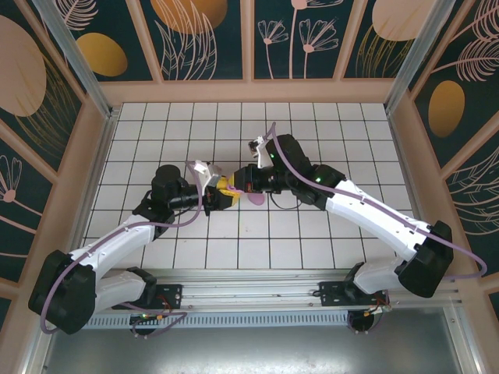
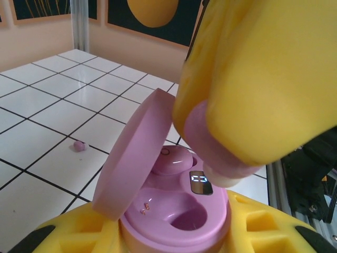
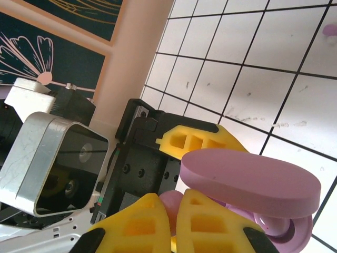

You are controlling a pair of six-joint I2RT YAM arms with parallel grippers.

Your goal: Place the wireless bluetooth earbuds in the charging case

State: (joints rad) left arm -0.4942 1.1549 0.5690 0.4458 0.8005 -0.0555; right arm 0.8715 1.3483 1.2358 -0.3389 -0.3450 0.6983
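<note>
White tiled table, floral walls, left tool gripping case, right tool pinching earbud

Earbud in case; loose earbud on floor, left.

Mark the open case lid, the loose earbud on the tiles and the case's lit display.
case lid (image 2: 138, 153), left wrist view, middle of its raised face
loose earbud (image 2: 79, 146), left wrist view, its middle
display (image 2: 200, 183), left wrist view, the lit digits
</note>
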